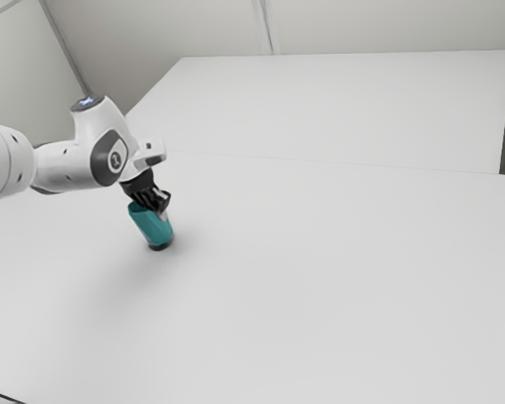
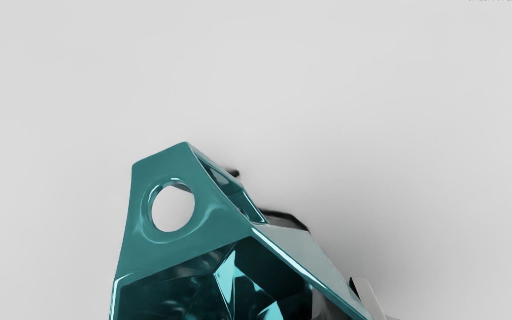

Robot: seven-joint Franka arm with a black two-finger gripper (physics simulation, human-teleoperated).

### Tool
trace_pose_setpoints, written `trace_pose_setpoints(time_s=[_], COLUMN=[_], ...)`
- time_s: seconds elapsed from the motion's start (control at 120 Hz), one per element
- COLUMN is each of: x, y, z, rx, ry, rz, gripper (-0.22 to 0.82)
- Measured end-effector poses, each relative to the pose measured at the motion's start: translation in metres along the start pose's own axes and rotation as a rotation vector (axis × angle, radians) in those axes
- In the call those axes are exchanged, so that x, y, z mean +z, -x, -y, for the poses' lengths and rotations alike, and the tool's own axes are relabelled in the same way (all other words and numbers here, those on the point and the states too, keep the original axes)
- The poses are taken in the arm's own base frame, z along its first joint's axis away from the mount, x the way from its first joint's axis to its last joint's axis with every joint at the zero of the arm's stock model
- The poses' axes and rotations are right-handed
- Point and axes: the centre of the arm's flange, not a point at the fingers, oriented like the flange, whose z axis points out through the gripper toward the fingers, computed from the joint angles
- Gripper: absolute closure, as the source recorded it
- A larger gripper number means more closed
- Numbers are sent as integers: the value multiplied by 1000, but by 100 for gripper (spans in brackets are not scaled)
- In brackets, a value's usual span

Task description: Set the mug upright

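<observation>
Teal mug (image 2: 162, 258), tilted, one fingertip (image 2: 319, 306) inside; jaws pinch its wall.

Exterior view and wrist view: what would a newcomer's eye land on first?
The teal mug, tilted on the pale table, with the black hand at its upper end. Next, in the wrist view, its glossy, faceted interior and the round hole through its handle.
</observation>
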Motion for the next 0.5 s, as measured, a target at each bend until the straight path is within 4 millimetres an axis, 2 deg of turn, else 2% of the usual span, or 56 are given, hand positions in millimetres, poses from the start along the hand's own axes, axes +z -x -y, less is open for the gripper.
trace_pose_setpoints(time_s=[0.175, 0.342, 0.417, 0.5], x=[15, 9, -2, -27], y=[-2, -7, -10, -13], z=[-2, -13, -17, -24], rx=[-45, -44, -41, -32], ry=[-2, -9, -12, -20], rz=[9, -7, -26, -60], gripper=[77, 41, 29, 19])
